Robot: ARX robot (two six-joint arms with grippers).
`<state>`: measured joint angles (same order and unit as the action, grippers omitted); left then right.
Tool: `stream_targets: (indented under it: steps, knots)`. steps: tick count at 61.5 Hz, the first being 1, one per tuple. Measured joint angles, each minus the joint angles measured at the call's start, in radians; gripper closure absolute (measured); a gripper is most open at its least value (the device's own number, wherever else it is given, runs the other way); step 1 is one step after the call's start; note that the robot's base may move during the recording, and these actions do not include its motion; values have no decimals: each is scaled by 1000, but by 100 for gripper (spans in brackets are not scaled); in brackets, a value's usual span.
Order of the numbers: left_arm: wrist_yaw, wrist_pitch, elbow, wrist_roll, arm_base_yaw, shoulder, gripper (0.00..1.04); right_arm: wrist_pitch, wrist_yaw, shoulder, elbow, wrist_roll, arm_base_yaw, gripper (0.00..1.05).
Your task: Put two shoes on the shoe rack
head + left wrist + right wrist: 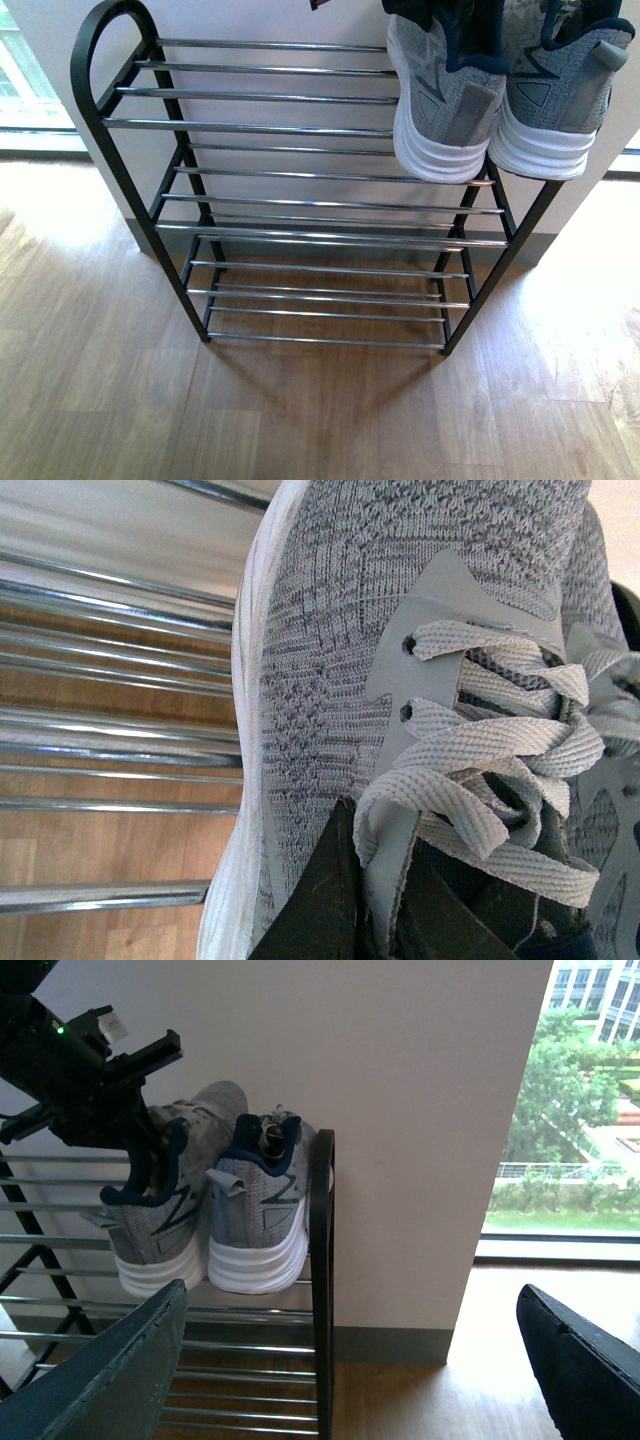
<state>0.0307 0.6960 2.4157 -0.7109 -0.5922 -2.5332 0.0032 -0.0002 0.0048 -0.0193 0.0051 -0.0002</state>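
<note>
Two grey knit shoes with white soles stand side by side, heels toward me, at the right end of the shoe rack's (260, 126) top shelf: one shoe (445, 105) and its mate (560, 95) nearer the rack's end. In the left wrist view my left gripper (375, 900) is shut on the shoe (400, 630), its dark fingers (320, 900) pinching the grey flap by the laces. The right wrist view shows the left arm (80, 1070) over that shoe (150, 1230), with the other shoe (260, 1225) beside the black end post (320, 1260). My right gripper (350, 1298) hangs open, away from both shoes.
The rack stands against a white wall (420, 1110) on a wooden floor (320, 420). Two lower shelves of chrome rods (330, 235) lie under the top one. A window (585, 1110) is to the right of the wall, another (25, 70) at the far left.
</note>
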Motion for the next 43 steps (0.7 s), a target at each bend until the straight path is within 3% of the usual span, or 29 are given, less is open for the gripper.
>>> stream_targets:
  steps: [21, 43]
  knots:
    - [-5, 44, 89, -74, 0, -53, 103, 0, 0, 0, 0, 0, 0, 9]
    - [19, -8, 13, -100, 4, 1, 42, 0, 0, 0, 0, 0, 0, 9]
